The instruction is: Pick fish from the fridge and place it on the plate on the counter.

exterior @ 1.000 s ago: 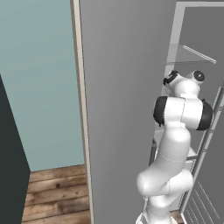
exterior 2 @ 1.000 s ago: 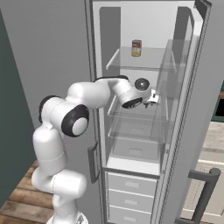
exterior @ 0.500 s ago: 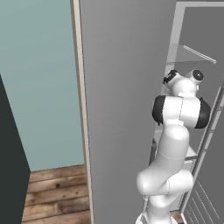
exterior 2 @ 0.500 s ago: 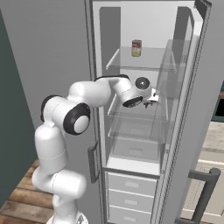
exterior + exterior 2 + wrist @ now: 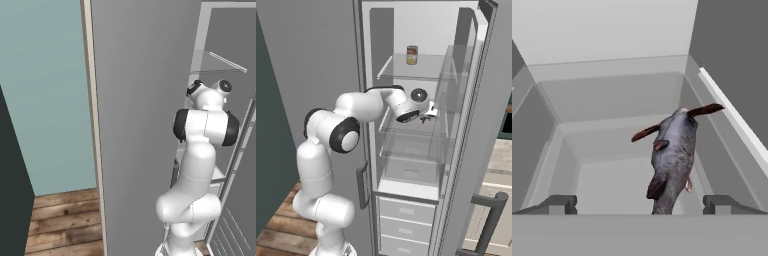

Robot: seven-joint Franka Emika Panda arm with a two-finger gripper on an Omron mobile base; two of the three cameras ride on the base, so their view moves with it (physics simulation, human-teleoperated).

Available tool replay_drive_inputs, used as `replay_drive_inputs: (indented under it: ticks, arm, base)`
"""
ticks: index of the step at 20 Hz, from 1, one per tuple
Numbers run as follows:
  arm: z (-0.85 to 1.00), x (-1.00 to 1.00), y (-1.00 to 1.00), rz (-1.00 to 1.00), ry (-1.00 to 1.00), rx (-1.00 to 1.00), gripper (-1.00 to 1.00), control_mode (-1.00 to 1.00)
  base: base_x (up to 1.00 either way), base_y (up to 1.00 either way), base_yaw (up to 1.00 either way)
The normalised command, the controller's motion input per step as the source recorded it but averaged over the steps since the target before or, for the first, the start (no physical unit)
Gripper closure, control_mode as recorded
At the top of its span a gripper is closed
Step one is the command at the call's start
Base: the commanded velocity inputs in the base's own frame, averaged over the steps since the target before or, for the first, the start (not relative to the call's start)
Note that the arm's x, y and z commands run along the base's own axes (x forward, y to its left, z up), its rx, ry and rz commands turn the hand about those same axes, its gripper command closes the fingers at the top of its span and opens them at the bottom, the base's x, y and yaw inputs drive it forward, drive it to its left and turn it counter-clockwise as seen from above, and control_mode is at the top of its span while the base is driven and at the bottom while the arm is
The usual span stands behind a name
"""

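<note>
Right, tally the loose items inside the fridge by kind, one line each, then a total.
Fish: 1, on a glass shelf in the fridge, between the tips of the open gripper.
Can: 1, upright on the top shelf.
Total: 2

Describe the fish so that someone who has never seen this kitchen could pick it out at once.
Start at the tall grey fridge, whose door stands open on a pale interior with clear glass shelves. The fish lies on a middle shelf, a level below the shelf with the small can, right ahead of the open tool. It is slim and dark grey with reddish-brown fins and a thin tail.
</note>
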Motion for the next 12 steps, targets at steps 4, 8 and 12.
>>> replay_drive_inputs:
  ticks: [4,8,12]
  arm:
    - [-0.04,0.0,-0.07,0.0,0.0,0.0,-1.0,-1.0]
    - [-0.01,0.0,-0.02,0.0,0.0,0.0,-1.0,-1.0]
    - [0.0,0.02,0.0,0.0,0.0,0.0,-1.0,-1.0]
  base:
    - [0.0,0.0,0.0]
    - [0.0,0.0,0.0]
    - [0.0,0.0,0.0]
